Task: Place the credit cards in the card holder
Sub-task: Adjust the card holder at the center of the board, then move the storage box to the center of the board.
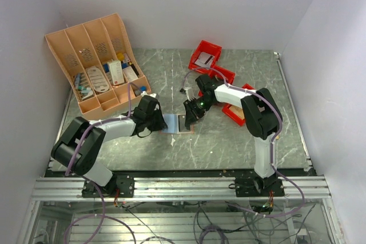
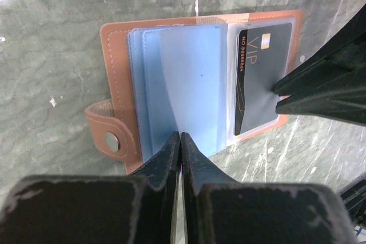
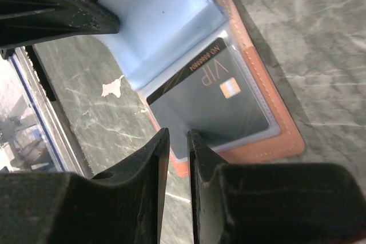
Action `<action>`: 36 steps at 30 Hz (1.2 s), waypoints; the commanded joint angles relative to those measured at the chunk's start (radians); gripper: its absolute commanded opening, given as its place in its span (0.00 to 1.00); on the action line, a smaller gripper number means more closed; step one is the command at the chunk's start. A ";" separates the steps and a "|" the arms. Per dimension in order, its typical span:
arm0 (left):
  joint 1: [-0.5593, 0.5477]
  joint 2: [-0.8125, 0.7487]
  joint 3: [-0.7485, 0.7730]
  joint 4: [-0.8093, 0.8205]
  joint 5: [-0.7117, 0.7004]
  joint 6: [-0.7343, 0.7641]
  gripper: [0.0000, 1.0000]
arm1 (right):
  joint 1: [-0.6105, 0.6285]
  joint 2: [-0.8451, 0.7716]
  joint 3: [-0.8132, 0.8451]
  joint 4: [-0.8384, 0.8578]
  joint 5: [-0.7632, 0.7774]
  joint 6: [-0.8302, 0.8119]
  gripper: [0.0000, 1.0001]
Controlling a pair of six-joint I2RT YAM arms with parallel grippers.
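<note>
The left gripper (image 2: 180, 136) has its fingers pressed together on the near edge of the pale blue translucent plastic sleeve pages (image 2: 183, 78) of the small tan-brown leather-like folding card holder (image 2: 117, 72). The holder lies open and flat on the grey-green marbled table (image 2: 57, 21) straight ahead of the fingertips, with its round metal snap button (image 2: 111, 140) just off to one side of them. The right gripper (image 3: 178, 138) meets the holder from the opposite side, its fingers nearly together at the edge of the clear pocket holding a dark grey VIP credit card (image 3: 220, 98); whether they pinch anything cannot be told.
</note>
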 commanded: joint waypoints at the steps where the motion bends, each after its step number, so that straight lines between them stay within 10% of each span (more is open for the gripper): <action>1: 0.008 -0.051 -0.010 -0.051 -0.042 0.017 0.14 | -0.053 0.014 0.002 -0.010 0.083 -0.086 0.21; 11: 0.009 -0.248 0.021 -0.152 -0.124 0.025 0.34 | -0.145 -0.258 -0.061 0.030 -0.165 -0.221 0.21; 17: 0.010 -0.363 -0.063 0.112 0.014 0.011 0.34 | -0.195 -0.432 -0.116 0.165 -0.181 -0.241 0.23; 21: 0.011 -0.403 -0.108 0.267 0.047 -0.004 0.47 | -0.197 -0.469 -0.135 0.204 -0.234 -0.392 0.64; 25: 0.018 -0.411 -0.127 0.370 0.049 -0.011 0.75 | -0.199 -0.343 0.053 -0.064 -0.276 -0.543 0.69; 36: 0.049 -0.435 -0.060 0.233 0.093 0.040 0.88 | -0.265 -0.317 0.114 0.014 0.045 -0.380 0.68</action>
